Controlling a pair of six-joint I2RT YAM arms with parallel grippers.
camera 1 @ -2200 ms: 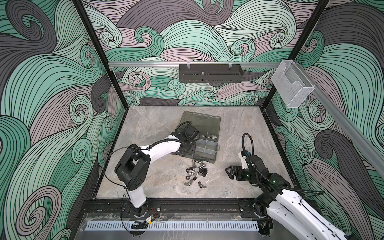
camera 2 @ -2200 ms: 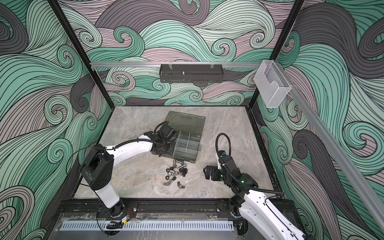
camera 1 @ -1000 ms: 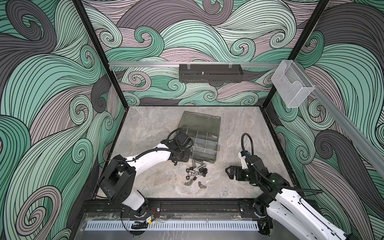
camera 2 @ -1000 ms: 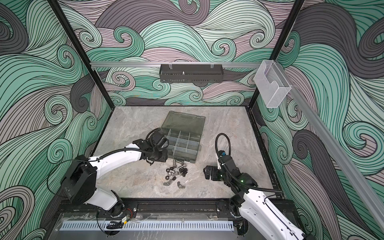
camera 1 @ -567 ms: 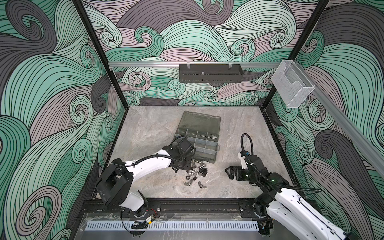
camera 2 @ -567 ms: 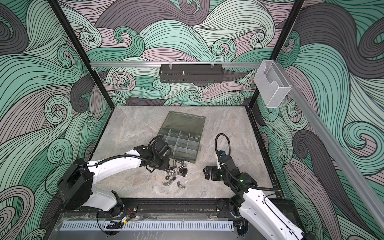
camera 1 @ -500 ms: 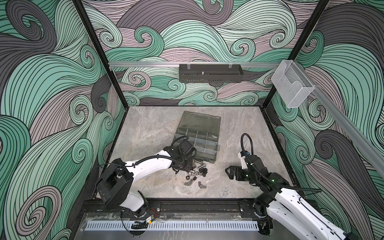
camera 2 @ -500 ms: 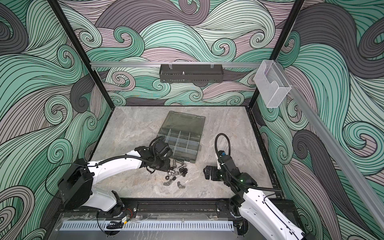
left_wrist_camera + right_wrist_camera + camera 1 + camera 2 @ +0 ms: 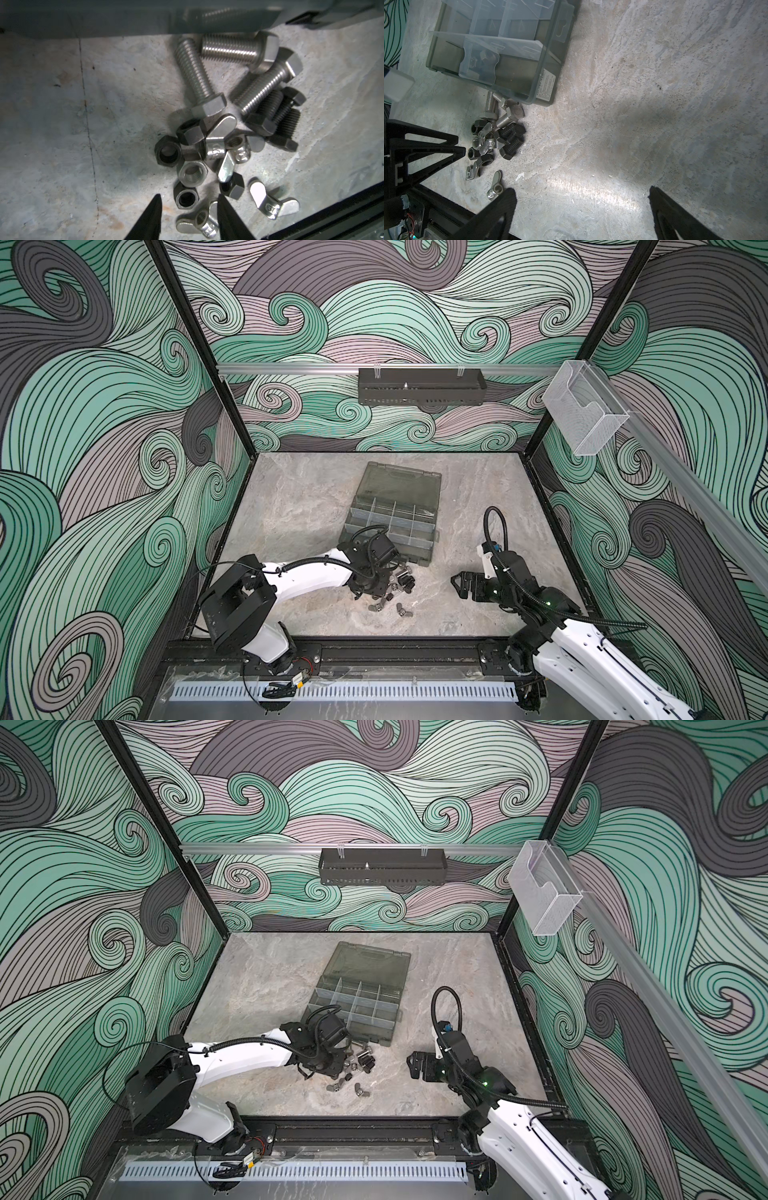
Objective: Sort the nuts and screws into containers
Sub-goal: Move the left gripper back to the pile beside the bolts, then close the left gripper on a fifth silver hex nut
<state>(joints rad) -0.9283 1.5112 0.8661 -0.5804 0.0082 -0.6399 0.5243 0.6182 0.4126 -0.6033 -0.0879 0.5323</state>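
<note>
The screws (image 9: 199, 79) and nuts (image 9: 192, 171) lie in one loose pile (image 9: 399, 585) on the stone table, just in front of the grey organiser case. Its containers (image 9: 390, 531) stand open, and one cell holds a nut (image 9: 485, 56). My left gripper (image 9: 189, 207) hangs low over the pile's near edge, open. A black hex nut (image 9: 186, 198) and a silver wing nut (image 9: 197, 223) lie between its fingertips, ungripped. Black screws (image 9: 278, 116) lie beside the silver ones. My right gripper (image 9: 580, 193) stands wide open over bare table, to the right of the pile, holding nothing.
The case's lid (image 9: 399, 485) lies flat behind the cells. A black perforated tray (image 9: 419, 387) hangs on the back rail. A white wire-mesh box (image 9: 586, 414) is fixed to the right wall. A black frame rail (image 9: 374, 649) borders the table's front edge.
My left gripper has come away from the organiser case, forward and down onto the pile, its jaws wider than before. The right arm has stayed still.
</note>
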